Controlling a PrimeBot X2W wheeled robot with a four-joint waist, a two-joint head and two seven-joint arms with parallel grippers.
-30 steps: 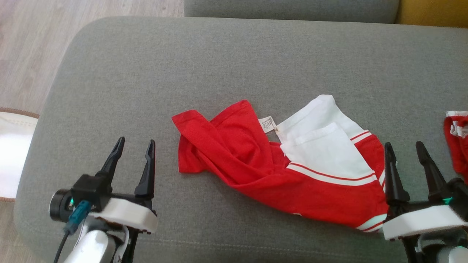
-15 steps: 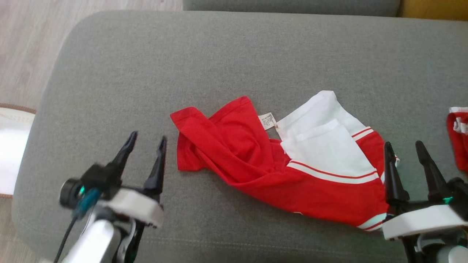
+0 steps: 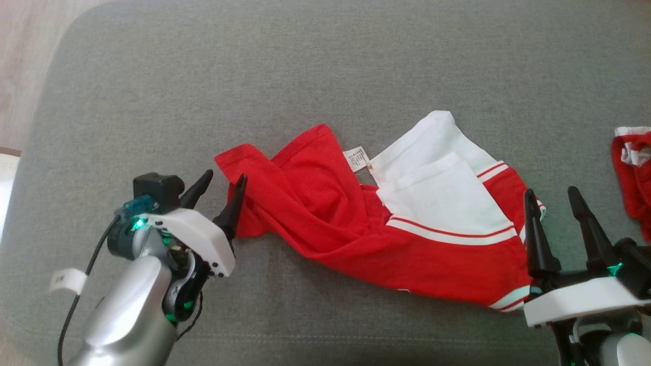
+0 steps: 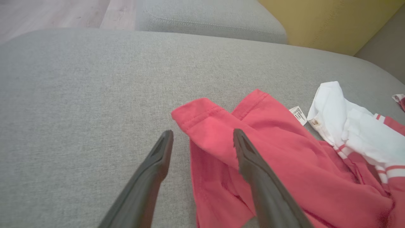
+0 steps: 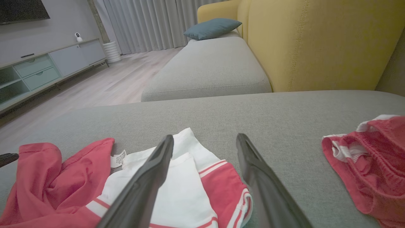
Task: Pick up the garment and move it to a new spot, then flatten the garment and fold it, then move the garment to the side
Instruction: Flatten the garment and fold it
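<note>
The garment (image 3: 325, 213) is a crumpled red shirt with white panels and stripes, lying across the middle of the grey cushion (image 3: 305, 66). My left gripper (image 3: 225, 178) stands open at its left red corner, one finger over the cloth edge and one over bare cushion. In the left wrist view that gripper (image 4: 202, 132) straddles the hemmed corner of the garment (image 4: 284, 164). My right gripper (image 3: 551, 192) is open at the garment's right end, holding nothing. In the right wrist view the right gripper (image 5: 205, 136) hovers over the white and striped part of the garment (image 5: 186, 196).
A second red and white piece of clothing (image 3: 633, 173) lies at the cushion's right edge, also in the right wrist view (image 5: 370, 167). A yellow sofa back (image 5: 316, 41) and another grey seat (image 5: 208, 66) stand beyond. Wood floor (image 3: 20, 51) lies to the left.
My left gripper has moved forward and to the right, reaching the garment's left corner. The head camera has shifted. The right gripper stays where it was, and the garment lies as before.
</note>
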